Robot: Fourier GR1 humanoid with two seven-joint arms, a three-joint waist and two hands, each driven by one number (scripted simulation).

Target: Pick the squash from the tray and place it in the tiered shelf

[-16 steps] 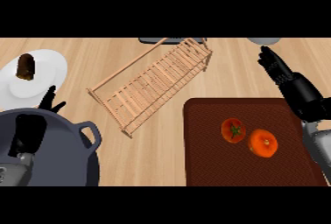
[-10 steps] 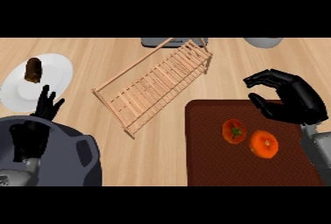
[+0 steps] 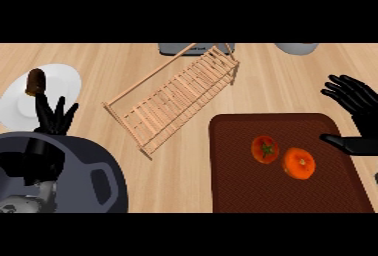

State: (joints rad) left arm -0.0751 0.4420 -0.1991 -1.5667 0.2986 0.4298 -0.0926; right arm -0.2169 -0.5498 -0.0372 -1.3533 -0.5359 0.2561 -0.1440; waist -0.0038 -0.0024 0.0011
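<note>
Lying on the tray [image 3: 240, 192], a dark red-brown rectangle with rounded corners and a fine woven texture, the squash [image 3: 299, 163] is a round, orange thing with a small dark stem mark on top. It sits right of the tray's middle, just beside a red tomato [image 3: 263, 149] with a green stem; whether the two touch is hard to tell.

The right hand [image 3: 362, 107] hangs at the tray's right edge, black and glossy, its fingers fanned wide and pointing up and left, the thumb stretched out over the tray's rim. It holds nothing and is near the squash but apart from it.

The shelf [image 3: 173, 100] is pale wood, a long frame of thin slats, set slantwise on the light wood-grain counter [image 3: 295, 85] between the tray and a white plate [image 3: 65, 80]. A dark brown oblong piece [image 3: 35, 82] lies on the plate's left part.

The left hand [image 3: 55, 117] shows at the plate's lower edge, fingers straight and pointing up, empty. Below it a big, round, dark grey pot [image 3: 92, 162] with a matte surface fills the lower left corner, the left forearm crossing over it.

Two grey things, one [image 3: 179, 48] behind the shelf's far end and one [image 3: 297, 48] further right, are cut off at the counter's far edge.
</note>
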